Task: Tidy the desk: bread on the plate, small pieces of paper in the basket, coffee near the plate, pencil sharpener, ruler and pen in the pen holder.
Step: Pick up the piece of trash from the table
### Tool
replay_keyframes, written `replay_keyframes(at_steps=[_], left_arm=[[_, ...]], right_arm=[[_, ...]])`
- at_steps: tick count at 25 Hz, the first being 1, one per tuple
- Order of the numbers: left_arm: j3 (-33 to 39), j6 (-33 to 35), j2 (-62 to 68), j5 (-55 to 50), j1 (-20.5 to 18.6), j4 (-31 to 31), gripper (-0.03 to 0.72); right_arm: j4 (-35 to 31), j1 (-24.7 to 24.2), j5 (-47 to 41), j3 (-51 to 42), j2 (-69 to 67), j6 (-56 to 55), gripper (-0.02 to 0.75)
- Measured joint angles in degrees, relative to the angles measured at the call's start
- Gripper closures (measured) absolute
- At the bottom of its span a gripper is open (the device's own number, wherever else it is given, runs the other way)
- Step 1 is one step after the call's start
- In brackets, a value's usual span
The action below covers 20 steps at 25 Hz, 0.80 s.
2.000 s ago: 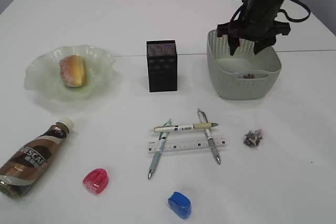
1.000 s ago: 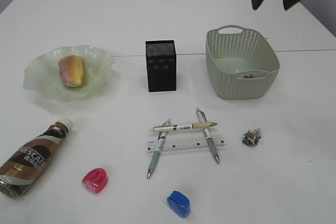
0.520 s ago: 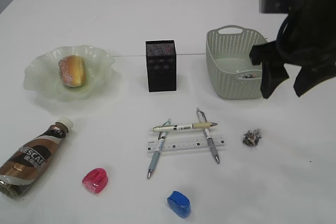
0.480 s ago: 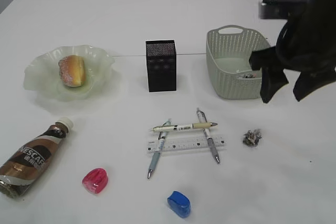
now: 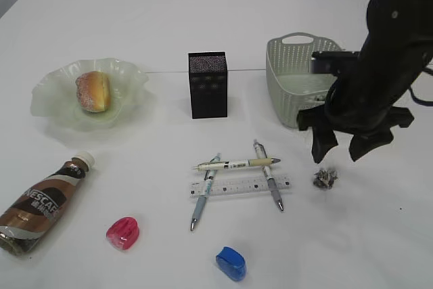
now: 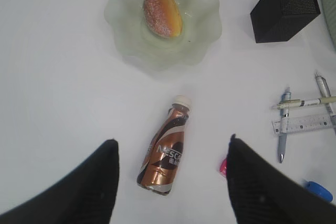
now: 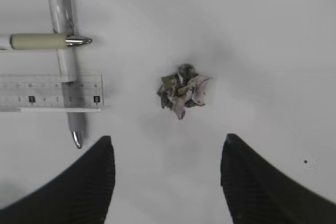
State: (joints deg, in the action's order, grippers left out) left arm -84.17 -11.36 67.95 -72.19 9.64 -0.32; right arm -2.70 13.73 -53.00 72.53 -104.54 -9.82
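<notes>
- My right claw hangs over the table with its jaws spread apart and nothing between them; the crumpled paper scrap lies on the white table just below and ahead of the fingertips, untouched.
- Through my right wrist camera the scrap sits between the lines of my two dark fingers, apart from both.
- My left claw is also spread wide and empty, high above the coffee bottle, which lies on its side.
- The bread rests in the pale green plate at the left; the bottle lies in front of that plate, near the table's front edge.
- The basket stands behind my right arm, with something small and crumpled inside it.
- The black pen holder stands upright between plate and basket.
- Three pens and the ruler lie crossed in a heap in front of the holder.
- The red sharpener and the blue sharpener lie nearest the front edge.
</notes>
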Motion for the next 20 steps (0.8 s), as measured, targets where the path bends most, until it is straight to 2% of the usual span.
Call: replay_keyframes(at_steps=[8,20], left_arm=[[0.0,0.0,0.0,0.0,0.0,-0.1,0.219],[0.0,0.0,0.0,0.0,0.0,-0.9,0.22]], right_arm=[[0.0,0.0,5.0,0.0,-9.0,0.0,0.268],[2.7,0.0,9.7,0.0,-10.8,0.0,0.268]])
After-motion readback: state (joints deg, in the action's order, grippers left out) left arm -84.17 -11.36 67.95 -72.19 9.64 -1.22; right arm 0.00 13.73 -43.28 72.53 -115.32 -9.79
